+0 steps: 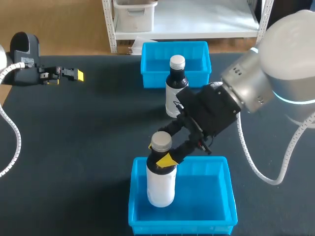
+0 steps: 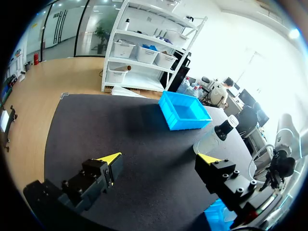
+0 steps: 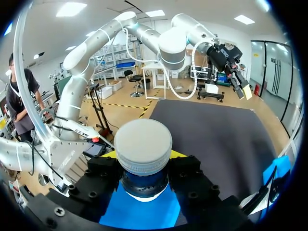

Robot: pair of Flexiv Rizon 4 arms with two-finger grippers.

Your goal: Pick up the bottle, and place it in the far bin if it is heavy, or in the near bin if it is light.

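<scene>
A white bottle [image 1: 161, 184] with a grey cap [image 3: 143, 143] stands upright inside the near blue bin [image 1: 227, 196], its base low between the walls. My right gripper [image 1: 165, 159] is shut on the bottle's neck just under the cap, one finger [image 3: 103, 175] on each side. The far blue bin [image 1: 152, 73] sits at the table's back. A second white bottle [image 1: 175, 88] with a white cap stands just in front of it. My left gripper [image 1: 74, 74] hovers at the far left, open and holding nothing [image 2: 159, 161].
The black table [image 1: 83, 147] is bare on its left half. Ahead of the left gripper, its wrist view shows the second white bottle [image 2: 215, 138] and the far bin [image 2: 185, 111]. My right arm [image 1: 256, 88] stretches over the table's right side.
</scene>
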